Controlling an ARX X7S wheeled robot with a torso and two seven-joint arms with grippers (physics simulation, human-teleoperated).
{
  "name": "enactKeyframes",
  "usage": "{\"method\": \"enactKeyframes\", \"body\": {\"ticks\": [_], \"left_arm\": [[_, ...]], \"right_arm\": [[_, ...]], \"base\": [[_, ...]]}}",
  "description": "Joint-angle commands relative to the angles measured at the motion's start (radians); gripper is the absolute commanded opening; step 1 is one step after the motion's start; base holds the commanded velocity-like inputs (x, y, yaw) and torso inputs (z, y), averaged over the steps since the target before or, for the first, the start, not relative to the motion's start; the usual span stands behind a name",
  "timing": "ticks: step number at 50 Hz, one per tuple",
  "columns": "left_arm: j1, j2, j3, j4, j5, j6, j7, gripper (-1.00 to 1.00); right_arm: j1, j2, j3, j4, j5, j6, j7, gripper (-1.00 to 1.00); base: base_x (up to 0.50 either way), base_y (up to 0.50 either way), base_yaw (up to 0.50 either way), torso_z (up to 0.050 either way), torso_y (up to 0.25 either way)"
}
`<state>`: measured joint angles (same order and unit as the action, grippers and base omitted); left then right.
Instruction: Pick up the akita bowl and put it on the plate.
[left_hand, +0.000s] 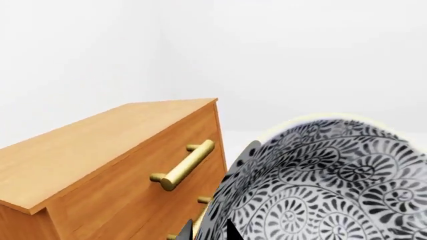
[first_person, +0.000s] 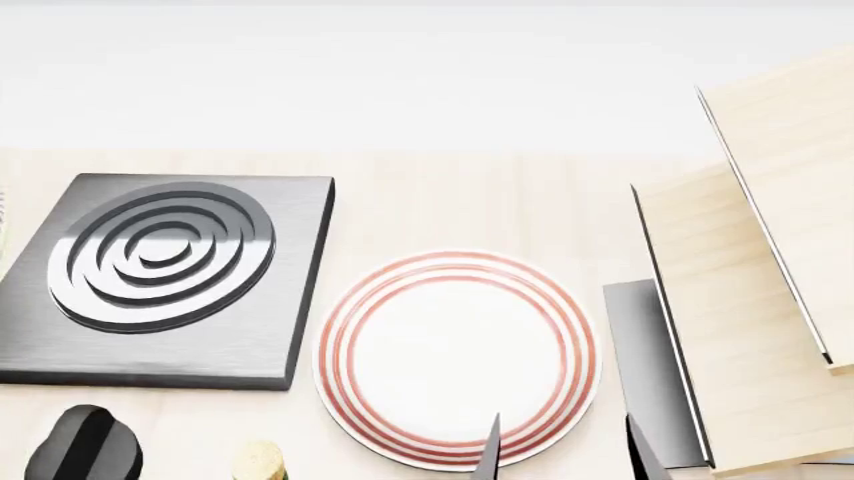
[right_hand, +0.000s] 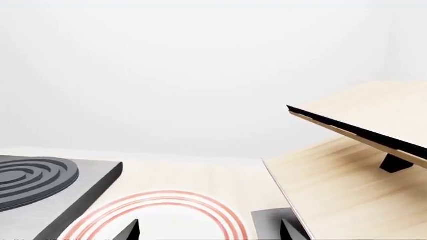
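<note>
The akita bowl (left_hand: 327, 185), white with a dense grey-black floral pattern, fills the near part of the left wrist view. My left gripper (left_hand: 208, 231) is shut on its wall, one dark fingertip outside the rim and one inside. Only a sliver of the bowl, and not the left gripper, shows at the left edge of the head view. The plate (first_person: 454, 360), white with thin red rings, lies flat on the pale wooden counter. My right gripper (first_person: 565, 452) hangs open and empty over the plate's near right edge. In the right wrist view the plate (right_hand: 157, 217) lies between the fingertips of the right gripper (right_hand: 210, 231).
A dark square stove burner (first_person: 160, 275) lies left of the plate. A black knob (first_person: 83, 445) and a cork-coloured object (first_person: 260, 462) sit near the front left. Pale wooden panels (first_person: 747, 300) and a grey slab (first_person: 643, 370) rise at the right. A wooden cabinet (left_hand: 100, 160) with brass handles stands beside the bowl.
</note>
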<state>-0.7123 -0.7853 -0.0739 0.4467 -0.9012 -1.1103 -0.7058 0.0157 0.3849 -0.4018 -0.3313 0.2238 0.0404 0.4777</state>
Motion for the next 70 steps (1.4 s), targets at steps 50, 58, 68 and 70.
{"method": "enactKeyframes", "body": {"ticks": [50,58,68,70], "left_arm": [[-0.516,0.19,0.35,-0.402,0.148,-0.019,0.174,-1.0],[-0.57,0.23,0.391,-0.524,0.136,-0.05,0.235,-1.0],[-0.594,0.269,0.366,-0.577,0.124,-0.003,0.258,-1.0],[-0.602,0.274,0.357,-0.576,0.116,-0.005,0.257,-1.0]], "right_arm": [[0.002,0.002,-0.007,0.046,0.015,-0.032,-0.001,1.0],[0.005,0.0,-0.011,0.058,0.016,-0.035,-0.002,1.0],[0.009,-0.002,-0.014,0.071,0.018,-0.038,-0.004,1.0],[0.01,-0.002,-0.015,0.073,0.018,-0.037,-0.004,1.0]], "base": [[0.0,0.0,0.0,0.0,0.001],[0.0,0.0,0.0,0.0,0.0],[0.0,0.0,0.0,0.0,0.001],[0.0,0.0,0.0,0.0,0.0]]}}
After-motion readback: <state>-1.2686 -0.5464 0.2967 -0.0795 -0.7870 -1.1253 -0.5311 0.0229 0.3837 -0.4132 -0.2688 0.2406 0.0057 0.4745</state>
